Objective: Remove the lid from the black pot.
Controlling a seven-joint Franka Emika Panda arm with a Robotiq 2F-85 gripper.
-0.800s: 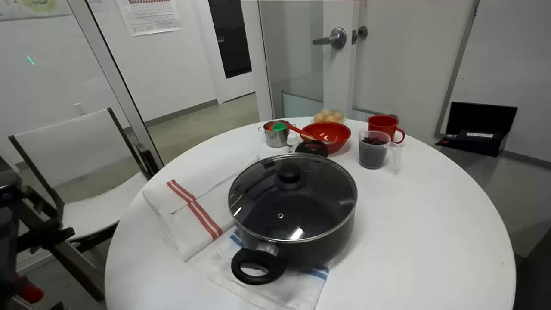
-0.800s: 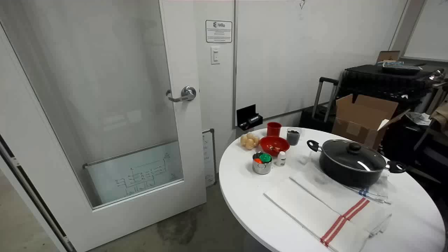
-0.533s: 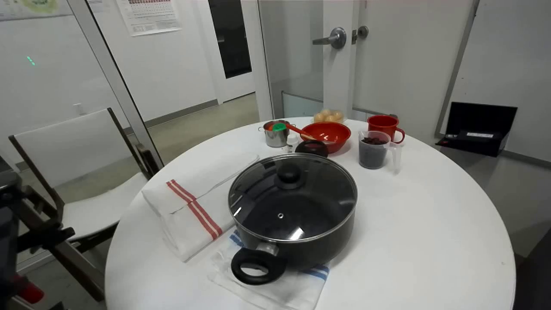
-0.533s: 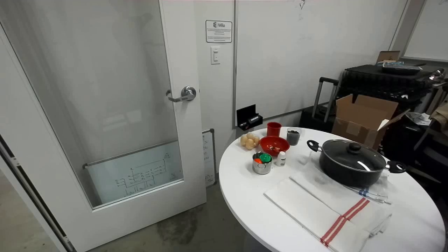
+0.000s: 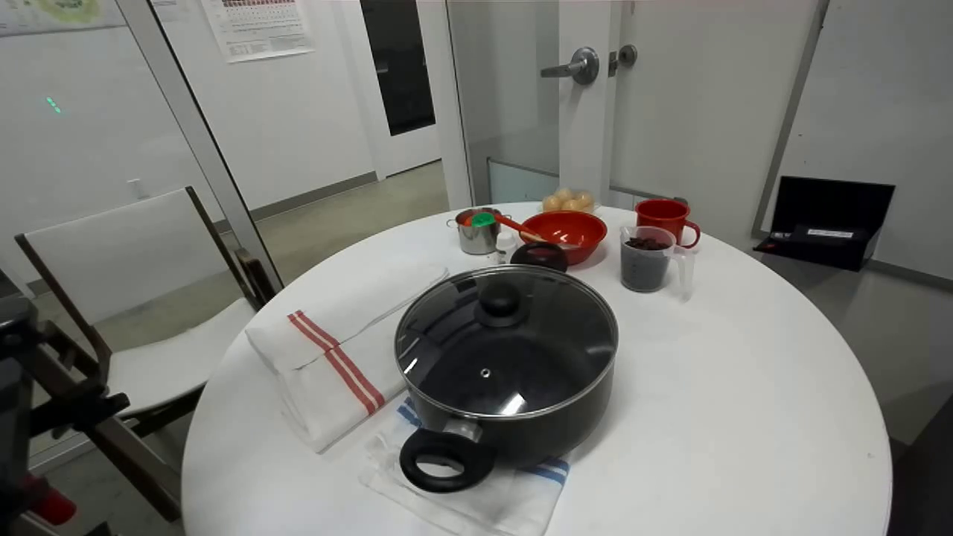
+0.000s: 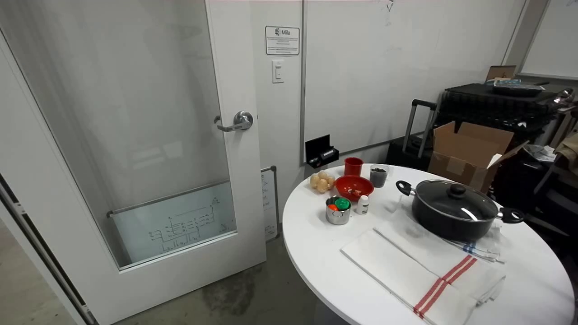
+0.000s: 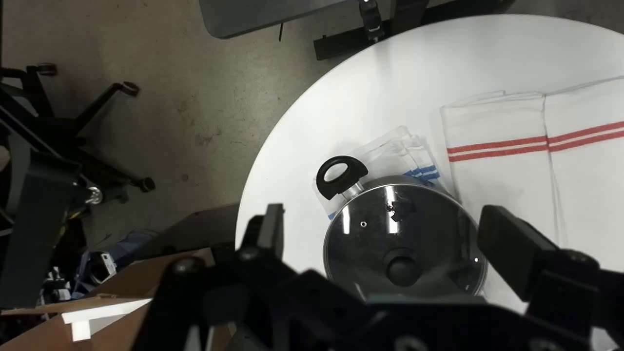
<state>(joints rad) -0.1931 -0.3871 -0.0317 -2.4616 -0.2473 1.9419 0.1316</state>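
The black pot (image 5: pixel 573 432) stands upright on the round white table in both exterior views (image 6: pixel 447 225), with a loop handle at each side. The glass lid (image 5: pixel 543 357) sits flat on its rim, with a black centre knob (image 5: pixel 499 299). In the wrist view my gripper (image 7: pixel 382 229) is wide open and empty. It is above the lid (image 7: pixel 434 224), with the knob (image 7: pixel 403 270) showing between the spread fingers, apart from both. The gripper's own base hides the near part of the lid and pot. The gripper is out of view in both exterior views.
A blue-striped towel (image 5: pixel 506 499) lies under the pot; a red-striped towel (image 5: pixel 298 394) lies beside it. Behind the pot stand a red bowl (image 5: pixel 584 238), a steel cup (image 5: pixel 479 240), a measuring cup (image 5: pixel 644 269), a red mug (image 5: pixel 663 212) and a white bottle (image 6: pixel 362 205).
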